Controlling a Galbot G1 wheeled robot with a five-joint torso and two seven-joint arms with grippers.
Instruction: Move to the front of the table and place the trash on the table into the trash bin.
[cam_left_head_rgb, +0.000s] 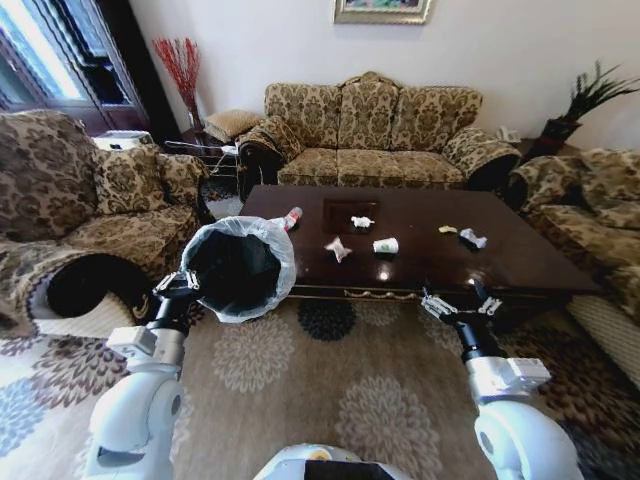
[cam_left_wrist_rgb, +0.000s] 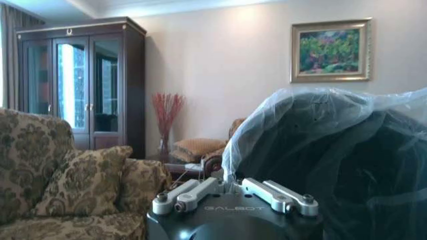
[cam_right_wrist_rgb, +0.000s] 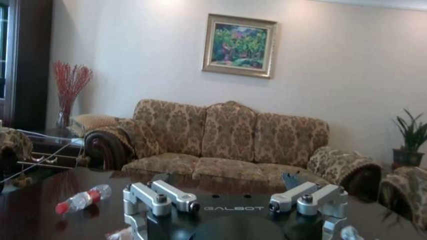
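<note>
The dark glossy table (cam_left_head_rgb: 500, 262) stands just ahead of me. Trash lies on it: a clear bottle with a red label (cam_left_head_rgb: 290, 218) (cam_right_wrist_rgb: 83, 199), a white tissue (cam_left_head_rgb: 362, 222), a crinkled wrapper (cam_left_head_rgb: 338, 249), a paper cup (cam_left_head_rgb: 386, 245), a small yellowish scrap (cam_left_head_rgb: 447, 229) and another wrapper (cam_left_head_rgb: 472, 238). My left gripper (cam_left_head_rgb: 180, 285) (cam_left_wrist_rgb: 231, 186) is shut on the bagged rim of the black trash bin (cam_left_head_rgb: 238, 268) (cam_left_wrist_rgb: 333, 165) and holds it raised at the table's left corner, its mouth tilted toward me. Short of the table's front edge, my right gripper (cam_left_head_rgb: 460, 303) (cam_right_wrist_rgb: 233, 200) is open and holds nothing.
Patterned sofas enclose the table: one behind (cam_left_head_rgb: 370, 130), one on the left (cam_left_head_rgb: 80, 200), one on the right (cam_left_head_rgb: 600, 210). A floral rug (cam_left_head_rgb: 330, 380) lies under me. A dark cabinet (cam_left_wrist_rgb: 87, 85), red twigs (cam_left_head_rgb: 182, 65) and a plant (cam_left_head_rgb: 590, 95) stand along the walls.
</note>
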